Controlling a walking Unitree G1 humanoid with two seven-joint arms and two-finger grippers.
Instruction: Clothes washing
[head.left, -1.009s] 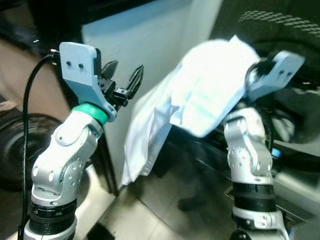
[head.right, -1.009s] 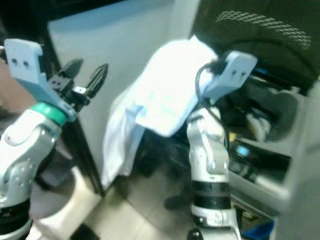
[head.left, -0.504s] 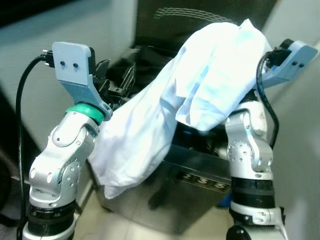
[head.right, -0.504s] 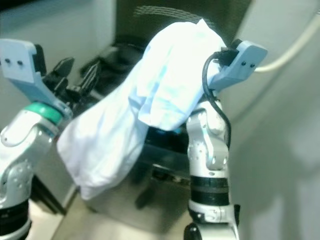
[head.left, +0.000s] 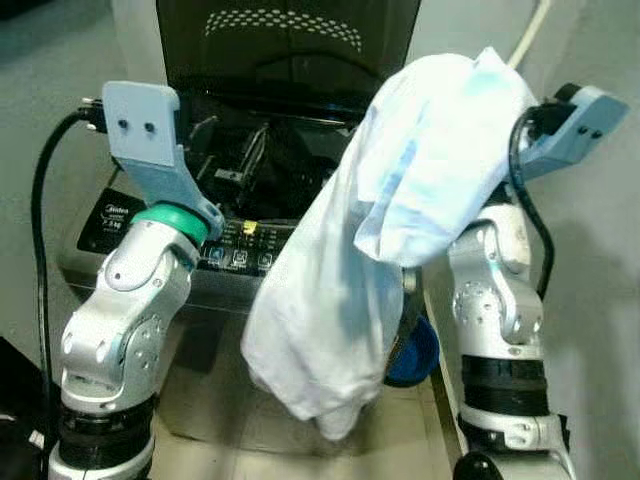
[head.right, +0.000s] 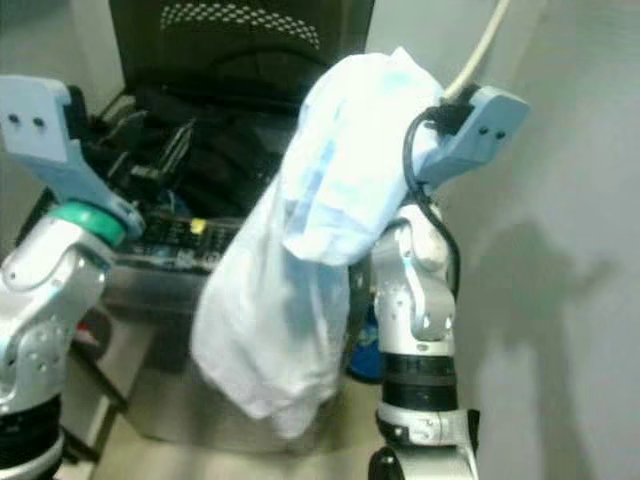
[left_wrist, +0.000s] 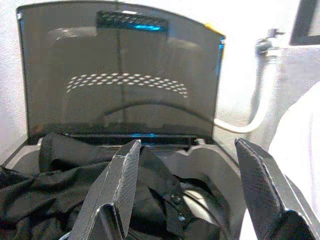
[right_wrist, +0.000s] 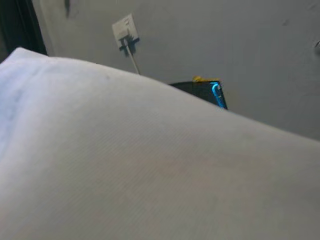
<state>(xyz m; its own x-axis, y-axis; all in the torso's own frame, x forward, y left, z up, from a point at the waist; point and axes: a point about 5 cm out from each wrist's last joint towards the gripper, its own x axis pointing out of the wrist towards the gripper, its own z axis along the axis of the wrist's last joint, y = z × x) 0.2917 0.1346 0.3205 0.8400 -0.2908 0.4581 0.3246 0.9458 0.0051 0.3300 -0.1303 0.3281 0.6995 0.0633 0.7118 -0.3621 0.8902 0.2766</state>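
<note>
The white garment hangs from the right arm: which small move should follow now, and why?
Probably swing the right gripper leftward over the open washing machine. The white garment hangs beside the tub, over the floor; the lid is up, and dark clothes already lie inside.

Home laundry corner: top-load washing machine (head.left: 150, 245) w/ lid up (left_wrist: 120, 75), dark clothes in drum (left_wrist: 45, 175), control panel (head.left: 235, 255), hose (left_wrist: 250, 115) on plain wall, tiled floor (head.left: 400, 440).

A white, faintly blue-tinged garment (head.left: 400, 240) is hanging before the grey washing machine (head.left: 130, 215), its dark lid (left_wrist: 120, 75) showing white dots above black clothes (left_wrist: 45, 170).
</note>
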